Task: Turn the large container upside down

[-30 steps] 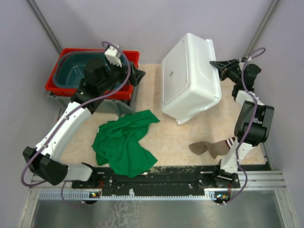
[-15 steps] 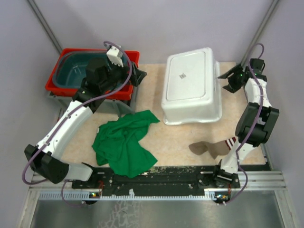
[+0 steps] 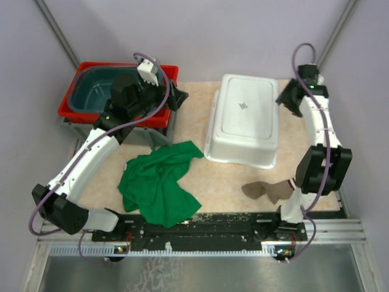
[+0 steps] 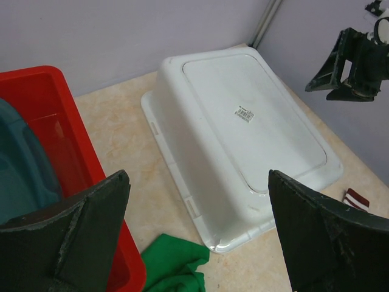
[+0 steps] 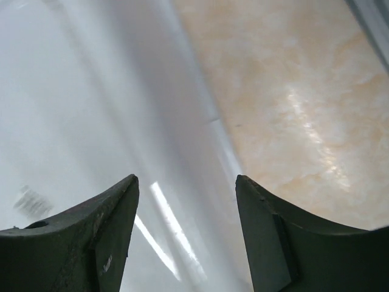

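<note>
Top external: large container (image 3: 246, 118) lies bottom-up, so I judge the flip done. Left gripper (image 3: 179, 97) and right gripper (image 3: 287, 100) gape empty; retract next.

Pale lilac walls (image 3: 200, 30), beige marbled tabletop (image 3: 192, 121), grey metal corner posts (image 3: 56, 27), soft even light

The overturned white container (image 3: 244, 121) takes up the table's centre-right. Bare tabletop (image 3: 194, 115) opens at its 9 o'clock, bounded by the red bin (image 3: 65, 106). A green cloth (image 3: 159, 182) blocks 8 o'clock and a brown rag (image 3: 267, 190) blocks 5 o'clock.

beige table (image 3: 193, 118), white container (image 3: 244, 121) (inverted), green cloth (image 3: 159, 182)
</note>
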